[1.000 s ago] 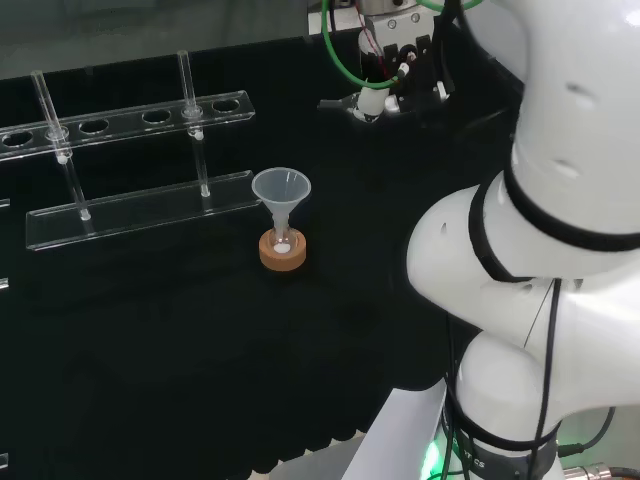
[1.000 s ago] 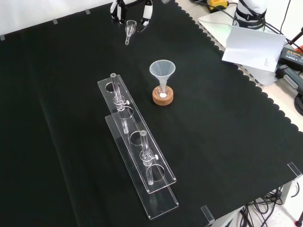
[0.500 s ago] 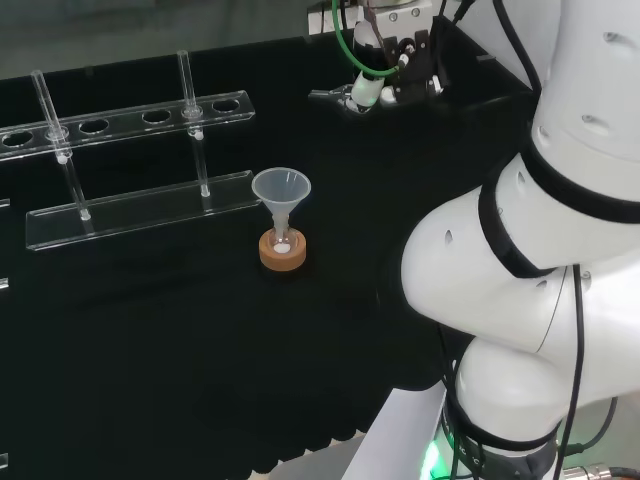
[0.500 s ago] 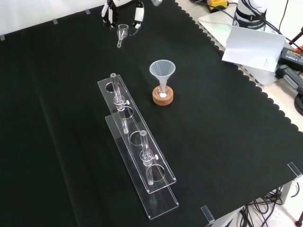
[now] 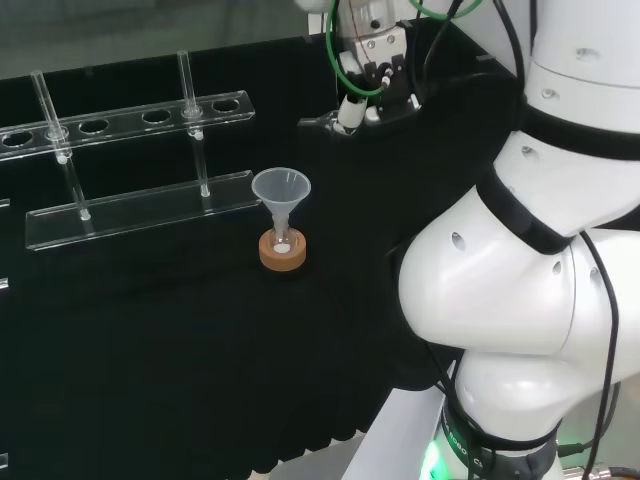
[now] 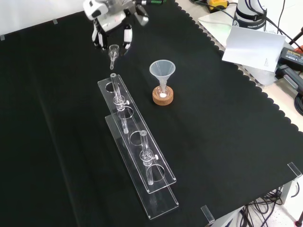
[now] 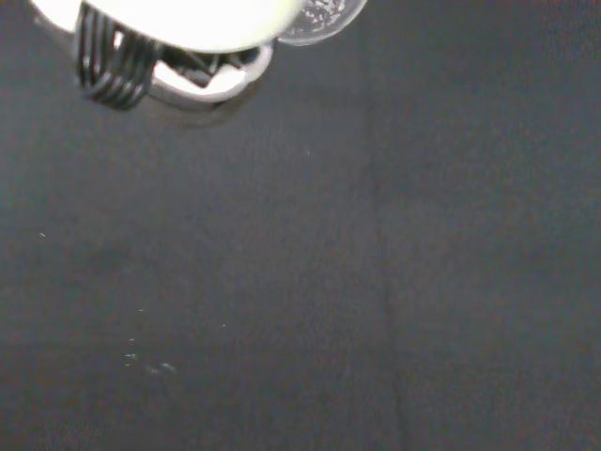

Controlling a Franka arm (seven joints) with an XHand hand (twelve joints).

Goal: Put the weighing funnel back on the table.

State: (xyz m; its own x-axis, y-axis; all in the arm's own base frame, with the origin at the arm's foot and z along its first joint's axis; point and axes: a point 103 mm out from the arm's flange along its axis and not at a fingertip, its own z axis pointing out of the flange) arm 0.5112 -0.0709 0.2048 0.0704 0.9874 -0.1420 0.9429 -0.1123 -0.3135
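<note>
Weighing funnel [image 6: 113, 51] is held sideways beneath the hand [image 6: 111, 20], whose fingers [image 6: 127, 39] are closed on its cup from either side. In the front view it sits just past the far end of the clear tube rack [image 6: 137, 146], up and left of the funnel [image 6: 162, 71] standing on its cork ring [image 6: 163, 97]. It looks to be above the desk [image 6: 227, 142], though I can't be sure. Gripped like that it can't roll. I'd guess the bare cloth beside the rack is the chosen spot, so lowering it comes next.
</note>
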